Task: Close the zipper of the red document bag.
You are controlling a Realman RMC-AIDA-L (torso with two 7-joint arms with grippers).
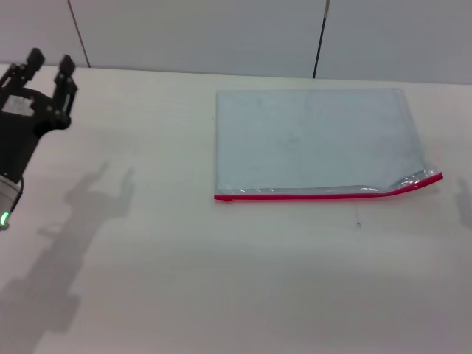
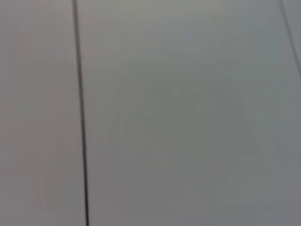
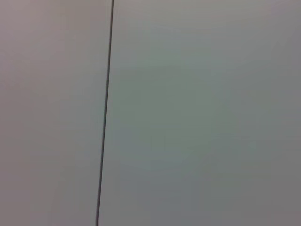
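Lying flat, clear document bag (image 1: 313, 140) with a red zip edge

This looks like a plain robot test room or lab rather than a home. A wide, pale, matte worktop (image 1: 184, 280) fills the head view, bare of household clutter. Behind it, from ten to two o'clock, runs a wall of smooth light-grey panels (image 1: 199, 33) split by thin dark vertical seams (image 1: 319, 37). Both wrist views show only such flat grey panelling (image 2: 188, 113) with a dark seam (image 3: 106, 113). Even, soft overhead lighting casts blurred shadows on the worktop.
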